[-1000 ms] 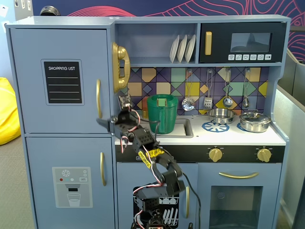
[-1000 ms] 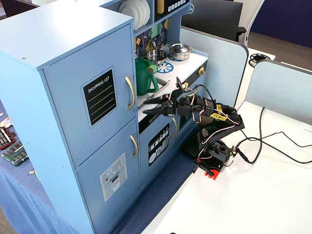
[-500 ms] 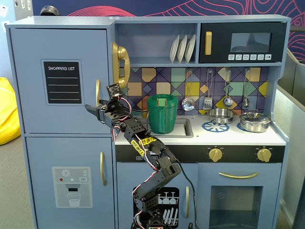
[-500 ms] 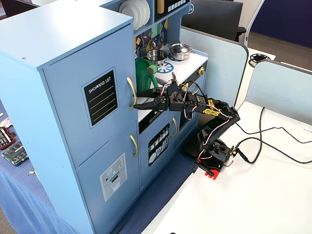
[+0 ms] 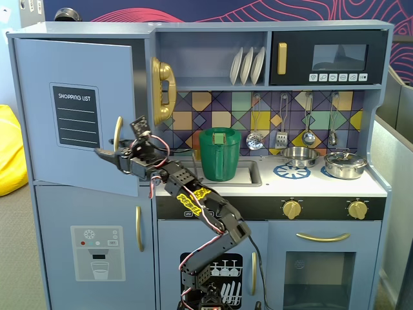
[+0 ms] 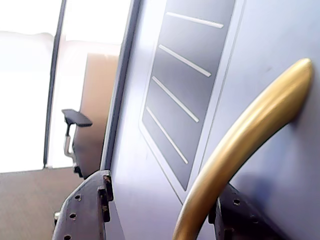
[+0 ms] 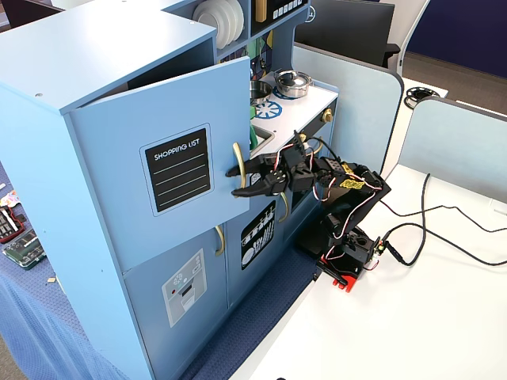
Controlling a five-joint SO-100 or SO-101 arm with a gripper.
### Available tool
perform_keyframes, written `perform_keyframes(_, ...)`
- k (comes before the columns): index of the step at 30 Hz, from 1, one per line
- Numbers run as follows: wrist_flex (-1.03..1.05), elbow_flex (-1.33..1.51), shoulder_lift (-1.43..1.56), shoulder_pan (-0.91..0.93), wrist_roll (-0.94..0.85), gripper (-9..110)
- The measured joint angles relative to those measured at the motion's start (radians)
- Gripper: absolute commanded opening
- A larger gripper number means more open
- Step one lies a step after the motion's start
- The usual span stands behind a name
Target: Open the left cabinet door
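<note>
The left cabinet door (image 5: 71, 110) is blue-grey with a black "SHOPPING LIST" panel and stands ajar, its handle edge swung out from the cabinet; it also shows in the other fixed view (image 7: 166, 182) and the wrist view (image 6: 150, 190). Its gold bar handle (image 5: 117, 132) (image 7: 238, 162) fills the wrist view (image 6: 240, 145). My gripper (image 5: 106, 153) (image 7: 234, 182) (image 6: 164, 185) is open, its jaws straddling the lower part of the handle. The handle lies close to the right finger (image 6: 235, 215); the left finger (image 6: 90, 210) is well apart from it.
Below is the door with the water-dispenser graphic (image 5: 97, 252). A gold toy phone (image 5: 162, 90) and a green pitcher (image 5: 219, 154) sit right of the open door. The arm's base stands before the dish-rack door (image 5: 222, 274). Cables (image 7: 428, 229) cross the white table.
</note>
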Motion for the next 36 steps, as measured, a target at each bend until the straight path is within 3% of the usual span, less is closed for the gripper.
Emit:
perform_keyframes(8, 0.078, 0.123, 0.210, -0.003, 0.023, 14)
perform_keyframes(17, 0.314, 0.238, 0.494, 0.202, 0.147, 12)
perform_keyframes(25, 0.402, 0.238, 0.433, 0.428, 0.216, 11)
perform_keyframes(36, 0.264, 0.172, 0.225, 0.276, 0.117, 10)
